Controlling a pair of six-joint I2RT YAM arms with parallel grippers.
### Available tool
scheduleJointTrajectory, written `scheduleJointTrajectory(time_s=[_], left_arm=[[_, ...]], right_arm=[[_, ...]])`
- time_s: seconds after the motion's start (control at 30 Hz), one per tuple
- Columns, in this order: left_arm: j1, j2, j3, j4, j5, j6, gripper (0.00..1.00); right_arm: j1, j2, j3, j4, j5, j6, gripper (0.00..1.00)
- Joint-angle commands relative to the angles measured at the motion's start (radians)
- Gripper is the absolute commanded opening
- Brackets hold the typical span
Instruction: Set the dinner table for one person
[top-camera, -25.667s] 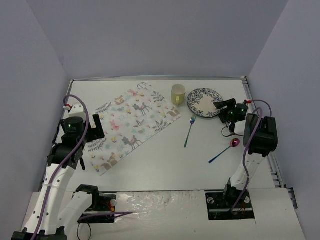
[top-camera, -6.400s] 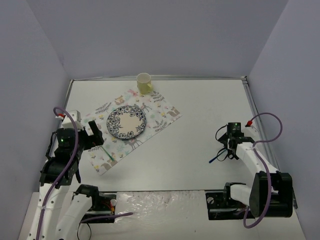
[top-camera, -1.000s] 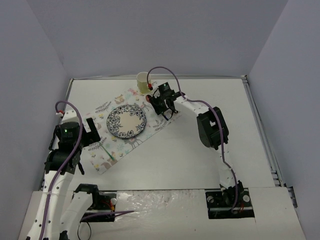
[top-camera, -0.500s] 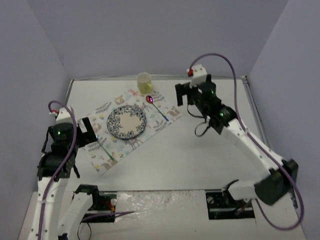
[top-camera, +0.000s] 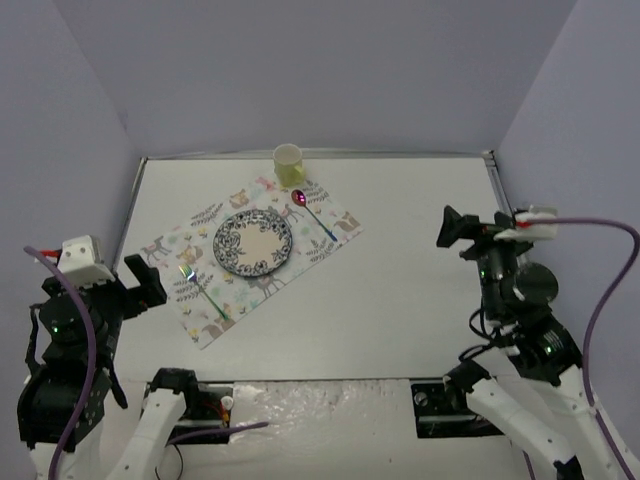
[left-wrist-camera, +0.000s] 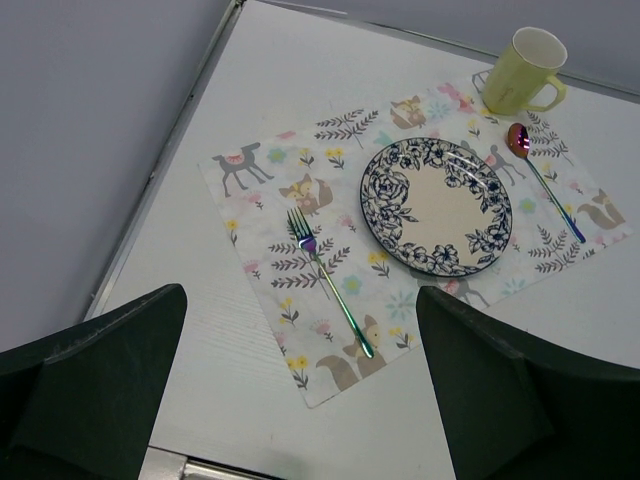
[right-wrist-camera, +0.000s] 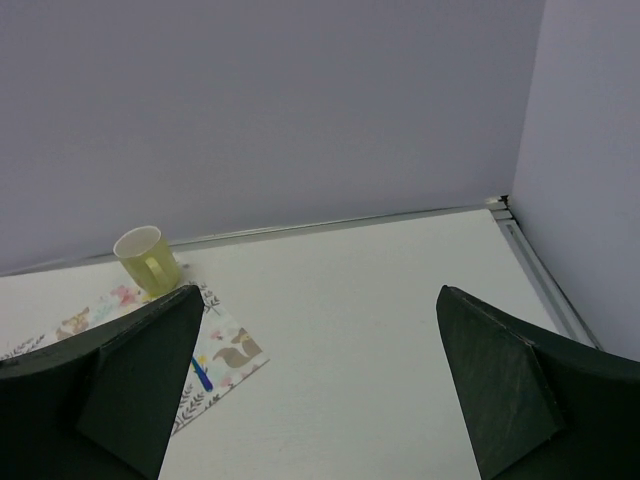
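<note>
The white dinner table (top-camera: 420, 290) bears a floral animal-print placemat (top-camera: 318, 243). On the placemat lie a blue-patterned plate (top-camera: 253, 243), an iridescent fork (top-camera: 203, 290) to its left and a spoon (top-camera: 312, 212) to its right. A pale yellow mug (top-camera: 289, 164) stands at the placemat's far corner. My left gripper (top-camera: 143, 282) is open and empty, raised above the table's near left; its wrist view shows the plate (left-wrist-camera: 437, 205), fork (left-wrist-camera: 330, 280), spoon (left-wrist-camera: 545, 180) and mug (left-wrist-camera: 525, 70). My right gripper (top-camera: 462, 232) is open and empty, raised at the right.
Grey walls enclose the table on the left, back and right. A thin metal rim (right-wrist-camera: 540, 270) runs along the table edges. The right wrist view shows the mug (right-wrist-camera: 147, 258) and the placemat's corner (right-wrist-camera: 235, 350) far to the left of bare tabletop (right-wrist-camera: 380, 300).
</note>
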Motion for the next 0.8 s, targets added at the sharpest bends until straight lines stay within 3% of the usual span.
scheduleJointTrajectory(time_s=[0.0,0.47,0.77], left_arm=[[-0.021,-0.013,0.014,-0.087,0.012,0.017,0.97],[-0.135,-0.135,-0.017,-0.153,-0.161,-0.06,0.97],[-0.178,-0.185,-0.017,-0.163,-0.194,-0.079,0.97]], right_arm=[[-0.003,-0.107,-0.061,-0.013,0.068,-0.032,1.0],[0.0,-0.311,-0.171,-0.074,0.145,0.021,1.0],[-0.003,-0.447,-0.241,-0.057,0.082,-0.045,1.0]])
